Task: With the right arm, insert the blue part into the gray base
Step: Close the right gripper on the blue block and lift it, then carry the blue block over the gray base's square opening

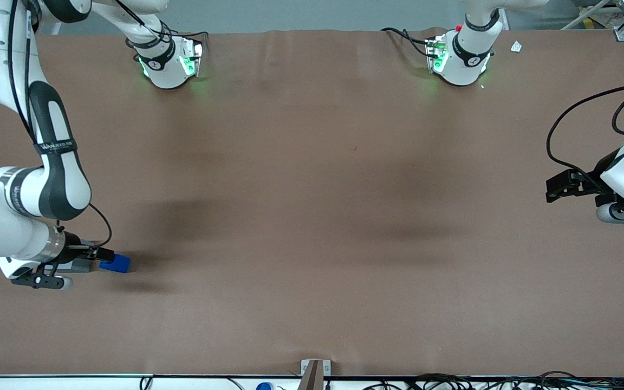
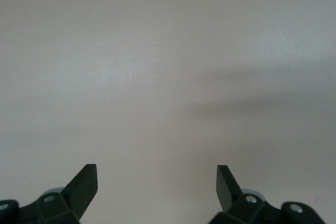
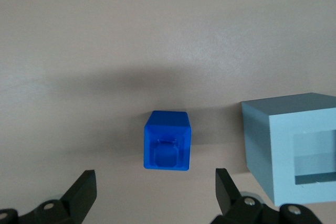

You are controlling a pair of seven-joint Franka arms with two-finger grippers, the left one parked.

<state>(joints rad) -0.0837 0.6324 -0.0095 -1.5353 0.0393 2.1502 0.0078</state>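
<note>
Pincer [image 3: 153,192] is spread wide, holding nothing, hovering above the blue part [image 3: 167,140] with one finger [image 3: 84,187] off either flank of it. Nothing touches yet as far as we can see.

The blue part sits on the table [image 3: 105,35], just beside the gray base [image 3: 291,145] with a narrow gap between them. In the front view both are at the working arm's end of the table, blue part [image 1: 115,263] visible past the right arm [image 1: 30,216], the gray base [image 1: 80,264] mostly hidden under the wrist.

Handling, our read:
- The blue part looks like small rigid plastic: light, stiff, not fragile. Smooth faces, so probably a bit slippery; it could slide or twist if the fingers close off-centre.
- We'd grip it on the two flat side walls facing the fingers, squarely and low enough that it can't pivot. Keep off the recessed face turned toward the wrist camera.
- Gray base also looks like hard plastic, bigger, probably light enough to shift if bumped. Its square socket is open and unobstructed.

Task judged at the pre-grasp stage: the part isn't picked up, insertion not started.
</note>
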